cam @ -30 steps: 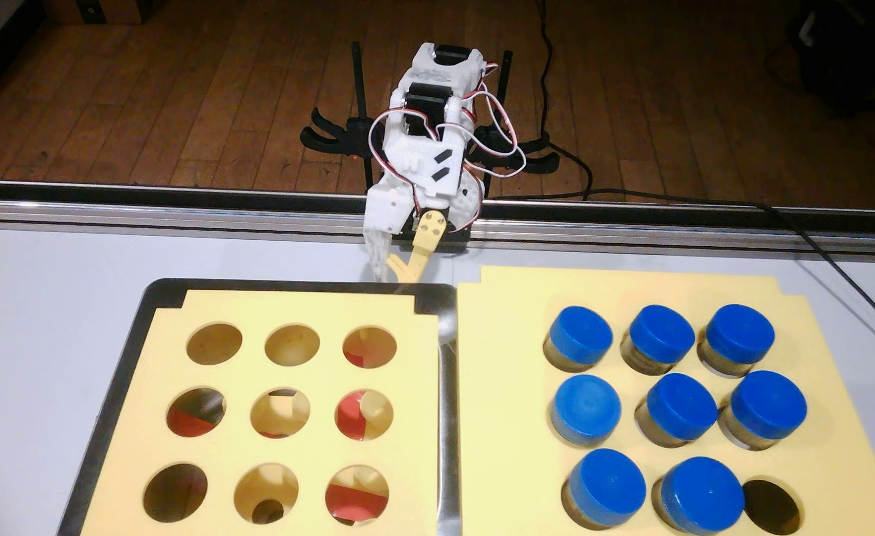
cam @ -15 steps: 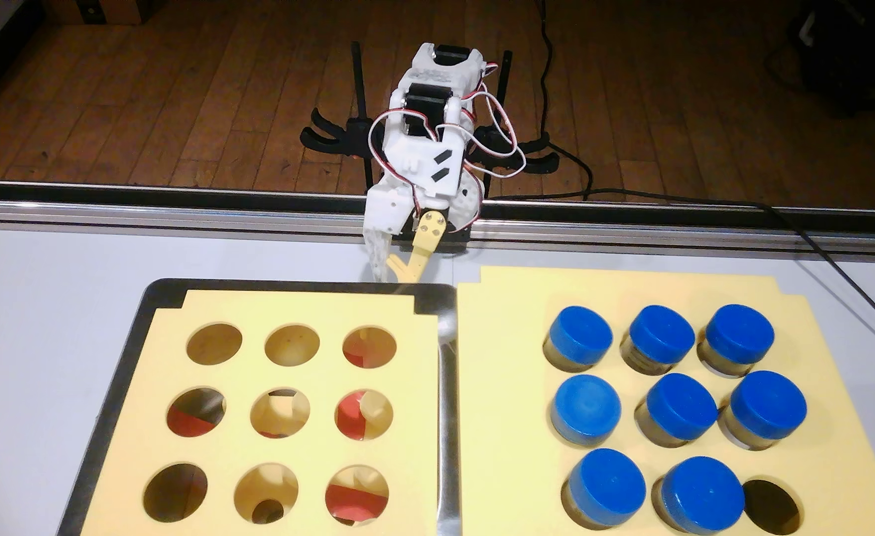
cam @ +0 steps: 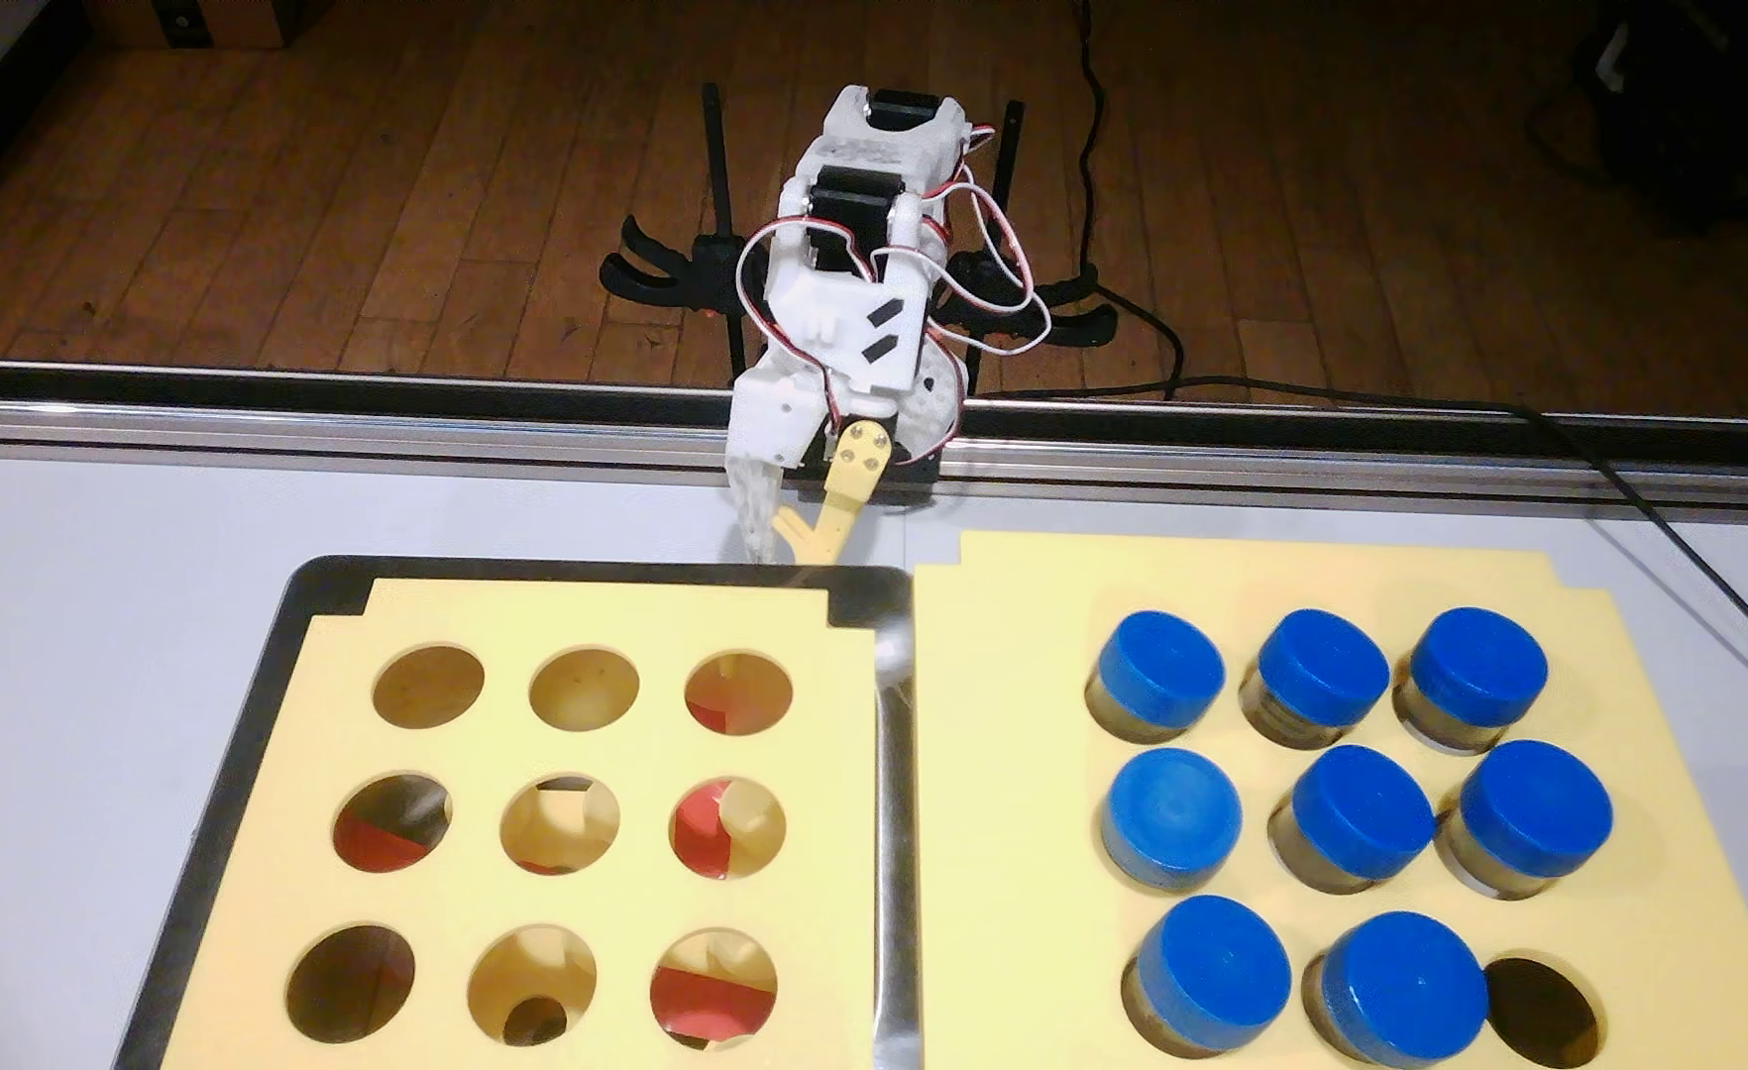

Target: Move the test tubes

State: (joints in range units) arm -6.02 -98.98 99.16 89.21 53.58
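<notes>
Several test tubes (cam: 1359, 813) with wide blue caps stand upright in the holes of the yellow foam rack (cam: 1014, 720) on the right of the fixed view. That rack's front right hole (cam: 1544, 1013) holds nothing. My gripper (cam: 788, 550) hangs pointing down at the table's far side, just beyond the far edge of the left rack (cam: 335, 658). Its white finger and yellow finger meet at the tips, shut, with nothing between them. It is well away from the tubes, up and to their left.
The left yellow rack lies in a black metal tray (cam: 304, 597), and its holes hold no tubes. An aluminium rail (cam: 335, 422) runs along the table's far edge by the arm's base. Cables (cam: 1673, 535) trail over the table's right side.
</notes>
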